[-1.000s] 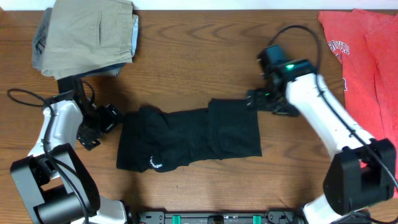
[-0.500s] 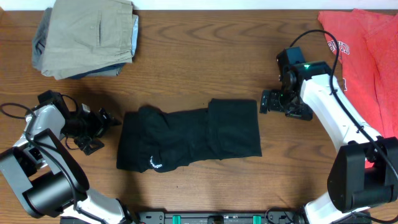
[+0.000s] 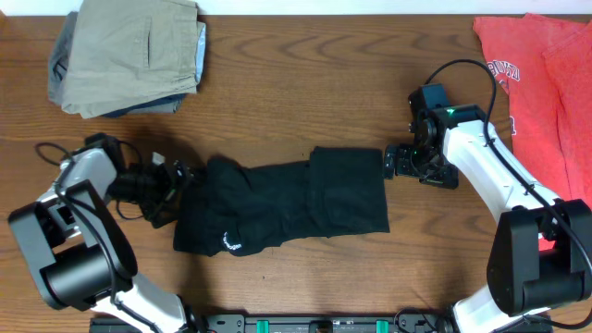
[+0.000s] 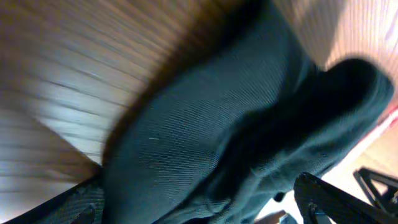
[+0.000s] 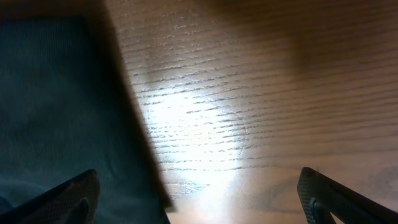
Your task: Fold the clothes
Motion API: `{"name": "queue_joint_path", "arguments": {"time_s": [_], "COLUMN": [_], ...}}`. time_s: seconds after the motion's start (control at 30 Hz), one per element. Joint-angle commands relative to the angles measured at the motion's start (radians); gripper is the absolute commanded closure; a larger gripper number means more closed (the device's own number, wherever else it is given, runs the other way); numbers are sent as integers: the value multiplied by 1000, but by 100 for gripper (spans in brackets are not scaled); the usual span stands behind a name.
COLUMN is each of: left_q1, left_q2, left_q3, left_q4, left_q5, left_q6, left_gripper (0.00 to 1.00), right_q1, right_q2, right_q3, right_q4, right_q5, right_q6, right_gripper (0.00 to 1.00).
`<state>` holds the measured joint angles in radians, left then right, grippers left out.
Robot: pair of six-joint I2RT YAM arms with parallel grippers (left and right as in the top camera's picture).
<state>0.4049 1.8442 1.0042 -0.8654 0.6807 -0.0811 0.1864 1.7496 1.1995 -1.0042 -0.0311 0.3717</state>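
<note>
Left claw spread wide at left edge of black shirt. Right claw spread too, just off shirt's right edge. Shirt soft, fine-ribbed, folded to rough rectangle, lumpy near left claw. Bare wood-grain counter behind both claws. Left wrist view shows rib weave; overhead shows small white logo.
</note>
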Motion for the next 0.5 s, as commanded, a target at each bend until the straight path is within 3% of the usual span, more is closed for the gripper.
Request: {"name": "queue_joint_path", "arguments": {"time_s": [0.0,0.1,0.27,0.47], "left_q1": [-44,-73,-106,-140], "left_q2": [47,47,47,47], "left_q3": [-49,-50,-50,-50], "left_q4": [14,14,14,15], "left_q5": [-37,-37,-38,-38], "left_q6": [26,26,26,24], "left_gripper": [3,4,34,47], "right_q1": [4,4,5,5], "right_q2": [-5,-5,-5,-5], "right_q3": [-5,-5,-5,-5], "right_q4": [2,2,2,2], "right_q5": [-11,-11,-11,-11], "right_q6": [-22,-22,-21,-21], "right_gripper": [1,1,1,1]}}
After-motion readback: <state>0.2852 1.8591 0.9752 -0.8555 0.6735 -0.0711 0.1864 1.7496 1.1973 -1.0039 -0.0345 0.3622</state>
